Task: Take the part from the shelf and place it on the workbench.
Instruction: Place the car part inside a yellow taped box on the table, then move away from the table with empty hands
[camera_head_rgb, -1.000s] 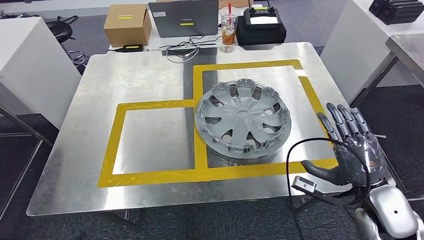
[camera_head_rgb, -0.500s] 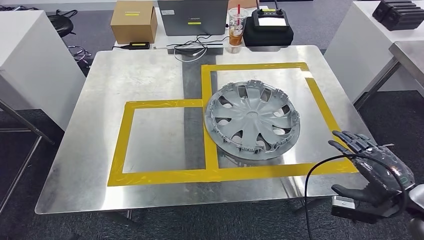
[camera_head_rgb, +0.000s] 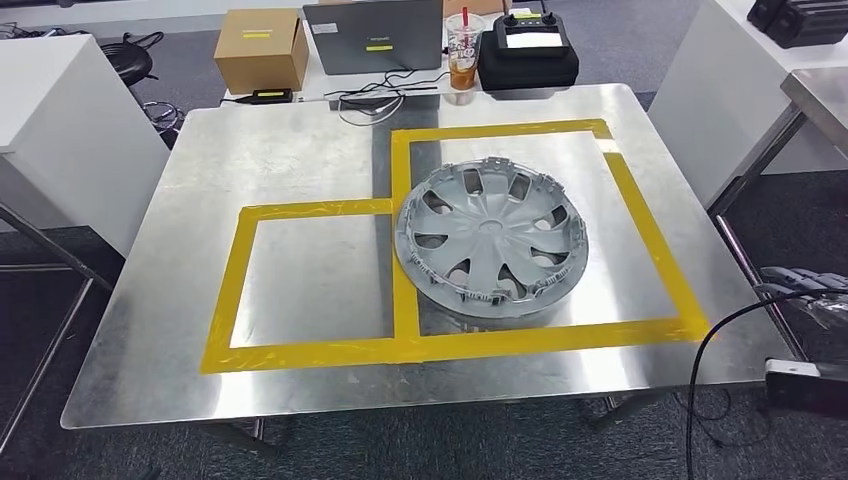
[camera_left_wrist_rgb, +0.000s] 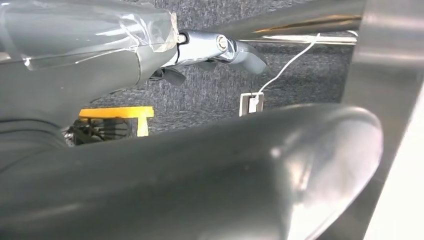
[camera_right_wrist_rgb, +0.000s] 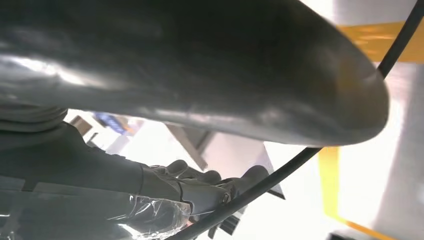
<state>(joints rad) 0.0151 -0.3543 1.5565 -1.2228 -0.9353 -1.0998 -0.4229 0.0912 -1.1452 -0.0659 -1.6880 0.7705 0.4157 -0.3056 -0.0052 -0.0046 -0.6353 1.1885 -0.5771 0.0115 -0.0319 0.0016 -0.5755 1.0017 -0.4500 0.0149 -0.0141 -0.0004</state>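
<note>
Head view: the part (camera_head_rgb: 491, 238), a grey wheel cover, lies flat on the workbench (camera_head_rgb: 300, 170), inside the right-hand square of the yellow tape outline (camera_head_rgb: 400, 345), with its left rim over the tape strip that divides the two squares. Nothing touches it. The right hand (camera_head_rgb: 805, 285) sits off the workbench's right edge, near the front right corner, with its fingers extended and holding nothing. A black cable (camera_head_rgb: 715, 345) loops from that arm close to the front right corner. Beyond the far edge stand a cardboard box (camera_head_rgb: 259, 48), a laptop (camera_head_rgb: 373, 35) and a drink cup (camera_head_rgb: 462, 50).

Left wrist view: the left hand (camera_left_wrist_rgb: 75, 65) hangs over dark carpet with metal frame tubes nearby. Its thumb takes up much of the frame; whether the fingers are spread or curled cannot be told. No part is seen in it.

Right wrist view: the dark fingers (camera_right_wrist_rgb: 200, 185) lie extended side by side, empty, with the cable crossing in front of them.

Risk assessment: placement appears complete. The remaining hazard is judged to be the cable catching the workbench corner as the arm moves, which could jolt the surface. A return sweep of the right hand across the edge could nudge the part off its marked square.
</note>
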